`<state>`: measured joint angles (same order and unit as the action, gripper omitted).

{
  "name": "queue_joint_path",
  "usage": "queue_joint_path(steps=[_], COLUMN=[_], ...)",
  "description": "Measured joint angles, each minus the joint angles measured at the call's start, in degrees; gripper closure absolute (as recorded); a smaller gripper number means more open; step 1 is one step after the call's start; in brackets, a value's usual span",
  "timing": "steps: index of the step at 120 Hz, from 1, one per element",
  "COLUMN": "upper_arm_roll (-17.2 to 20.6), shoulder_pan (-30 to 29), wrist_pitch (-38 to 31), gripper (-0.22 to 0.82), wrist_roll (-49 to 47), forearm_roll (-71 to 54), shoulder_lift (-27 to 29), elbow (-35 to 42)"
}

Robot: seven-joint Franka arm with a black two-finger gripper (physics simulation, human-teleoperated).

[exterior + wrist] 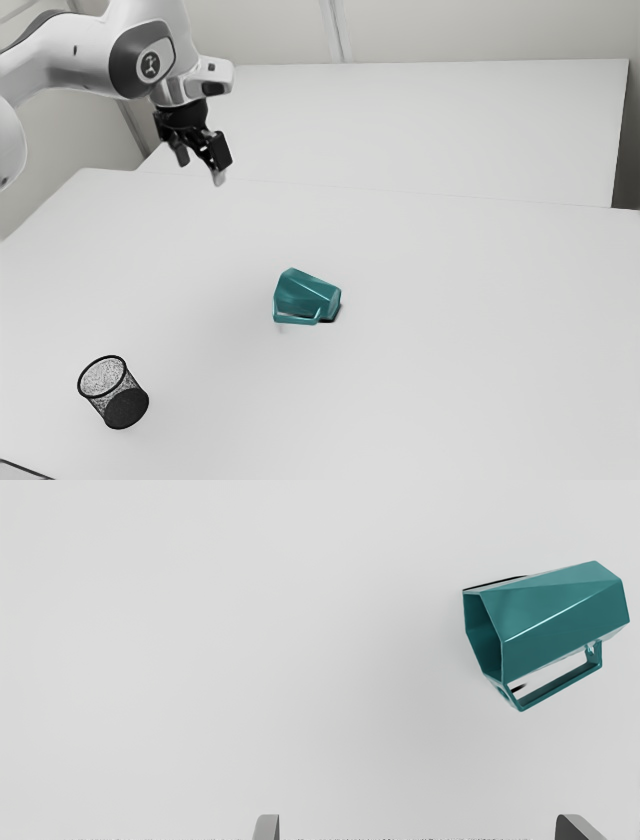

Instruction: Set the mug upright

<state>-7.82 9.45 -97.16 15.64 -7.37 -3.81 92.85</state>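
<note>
My gripper [201,168] hangs above the white table, toward the exterior view's upper left, well away from the mug and higher than it. The teal faceted mug [306,295] lies on its side, its handle toward the exterior view's bottom. In the wrist view the mug [560,615] shows its open mouth and its handle. Wide apart stand the two fingertips of the gripper [417,827], open, with nothing held between them.
A black mesh cup [113,392] stands tilted-looking on the table [450,400] at the exterior view's lower left. A dark thin edge [25,469] shows in that view's bottom left corner. Behind the table is another white surface [420,125].
</note>
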Motion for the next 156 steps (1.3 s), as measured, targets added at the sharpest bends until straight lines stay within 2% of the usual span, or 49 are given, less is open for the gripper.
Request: queue_joint_path(steps=[19, 29, 56, 81, 118, 156], upper_arm_roll=[-0.1, -0.5, -1.8, -1.9, -1.9, -1.9], shoulder_pan=[-0.7, -2.0, -5.0, -7.3, -8.1, -8.0], wrist_pitch=[-1.1, -3.1, -7.4, -8.7, -9.3, -9.9], gripper=[0.00, 0.00, 0.00, 0.00, 0.00, 0.00], wrist_roll=[-1.8, -2.1, 0.2, 4.9, 10.3, 14.2], forearm_roll=[3.8, 11.3, 32.2, 46.3, 53.5, 58.2], shoulder_lift=[-1.9, -5.4, -8.9, -13.8, -19.0, -19.4], elbow=[1.2, 2.3, 8.6, 10.4, 11.4, 14.3])
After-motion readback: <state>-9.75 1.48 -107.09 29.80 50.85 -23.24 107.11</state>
